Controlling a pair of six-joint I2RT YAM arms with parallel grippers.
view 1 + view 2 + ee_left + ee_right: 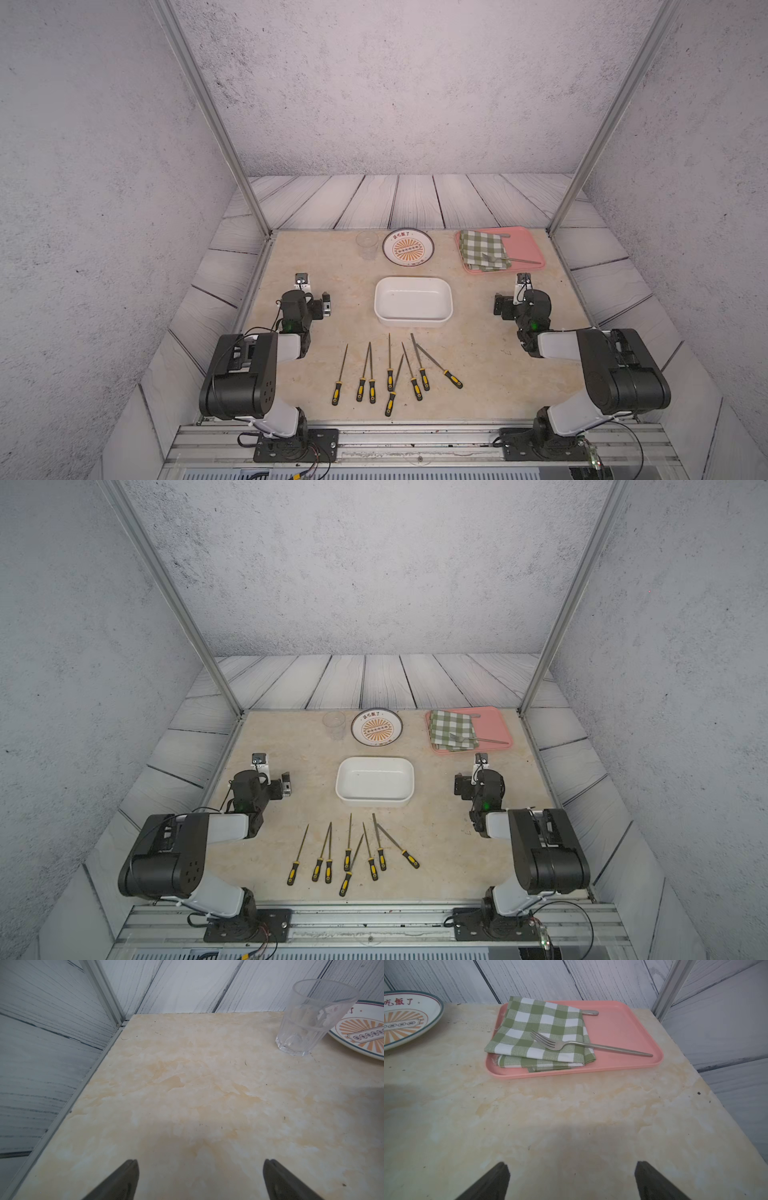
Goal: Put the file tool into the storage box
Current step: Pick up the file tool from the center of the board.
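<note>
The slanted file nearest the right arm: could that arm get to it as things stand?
Probably yes. That file lies flat on the table, its handle clear of the other files, with nothing between it and the right gripper, whose jaws stand open and empty. It faces away, though.

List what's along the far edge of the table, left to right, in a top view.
clear glass → round patterned plate → pink tray. The tray carries a green checked cloth and a fork; they overlap it, so they are not ordered separately.
</note>
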